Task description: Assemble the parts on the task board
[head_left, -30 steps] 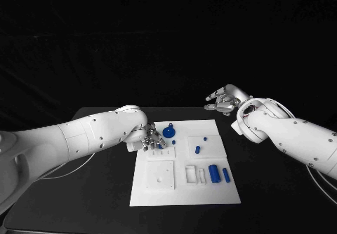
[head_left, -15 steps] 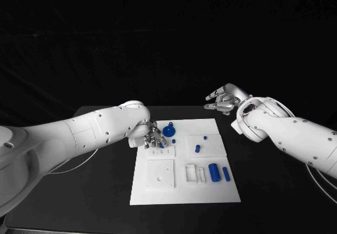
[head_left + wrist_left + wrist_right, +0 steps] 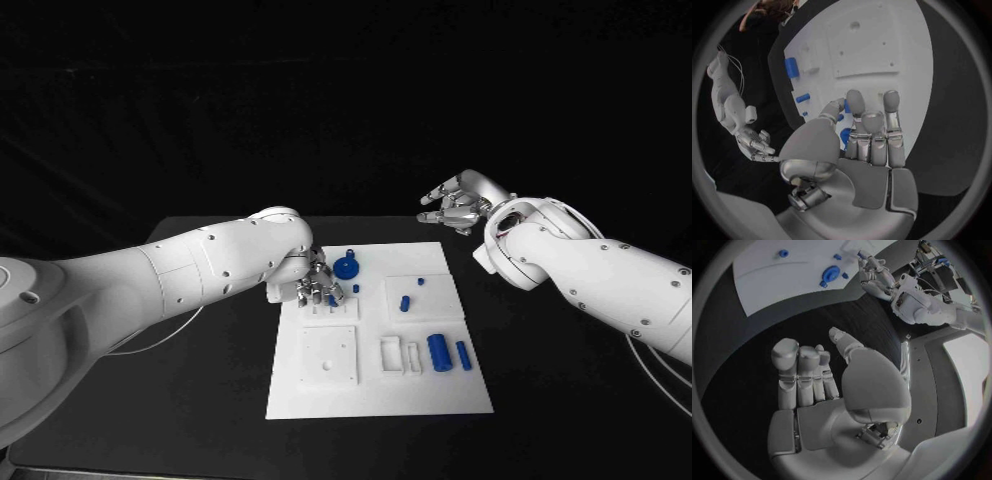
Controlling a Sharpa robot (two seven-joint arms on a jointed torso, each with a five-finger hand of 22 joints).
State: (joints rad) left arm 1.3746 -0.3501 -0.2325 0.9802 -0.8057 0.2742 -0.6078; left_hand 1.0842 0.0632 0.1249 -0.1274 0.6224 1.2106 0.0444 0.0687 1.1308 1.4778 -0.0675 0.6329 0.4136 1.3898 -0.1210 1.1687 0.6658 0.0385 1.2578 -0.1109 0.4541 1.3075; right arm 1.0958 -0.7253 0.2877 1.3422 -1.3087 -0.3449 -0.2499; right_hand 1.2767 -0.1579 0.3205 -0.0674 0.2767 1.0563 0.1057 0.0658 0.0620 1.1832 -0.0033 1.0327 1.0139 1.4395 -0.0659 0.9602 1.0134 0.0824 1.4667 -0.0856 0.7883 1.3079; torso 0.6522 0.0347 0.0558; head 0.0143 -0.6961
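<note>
The white task board (image 3: 378,392) lies mid-table. My left hand (image 3: 315,290) hovers low over its far left corner, fingers pointing down, and pinches a small blue peg (image 3: 844,136) between thumb and fingers. Just beyond that hand a round blue part (image 3: 348,268) stands in the board, with a tiny blue piece (image 3: 356,291) beside it. Two more small blue parts (image 3: 407,305) sit on the board's far right part. A thick blue cylinder (image 3: 438,354) and a slimmer one (image 3: 463,356) lie near the right edge. My right hand (image 3: 459,207) is raised beyond the far right corner, fingers apart, holding nothing.
White raised blocks and slots (image 3: 329,357) cover the board's near left half. Bare black table (image 3: 173,400) lies on both sides of the board. In the right wrist view the board (image 3: 773,270) and my left hand (image 3: 873,275) lie far off.
My left arm has swung slightly inward and its hand has edged right over the board's far left corner. The right hand has stayed put.
</note>
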